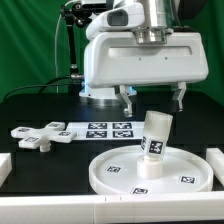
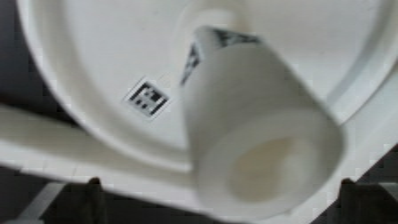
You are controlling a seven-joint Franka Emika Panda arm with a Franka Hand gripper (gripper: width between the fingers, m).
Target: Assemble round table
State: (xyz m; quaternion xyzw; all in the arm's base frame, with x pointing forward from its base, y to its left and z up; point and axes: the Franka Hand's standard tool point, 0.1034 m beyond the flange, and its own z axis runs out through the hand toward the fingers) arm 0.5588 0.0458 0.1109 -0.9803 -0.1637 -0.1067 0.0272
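The large rimmed round disc [image 1: 120,172] lies flat at the front of the black table. The short cylindrical leg [image 1: 155,135] stands on its central hub, leaning slightly toward the exterior view's right. The cross-shaped foot [image 1: 35,134] lies loose on the table at the exterior view's left. My gripper [image 1: 152,100] is open and empty, its two fingers hanging just above the leg's top, one on each side. In the wrist view the leg [image 2: 263,120] fills the middle over the disc [image 2: 98,60], with the gripper [image 2: 217,192] at its hollow top end.
The marker board [image 1: 100,128] lies flat behind the disc. Plain white bars lie at the exterior view's left edge [image 1: 5,165], right edge [image 1: 215,160] and along the front [image 1: 60,206]. A green backdrop and a black stand are behind the arm.
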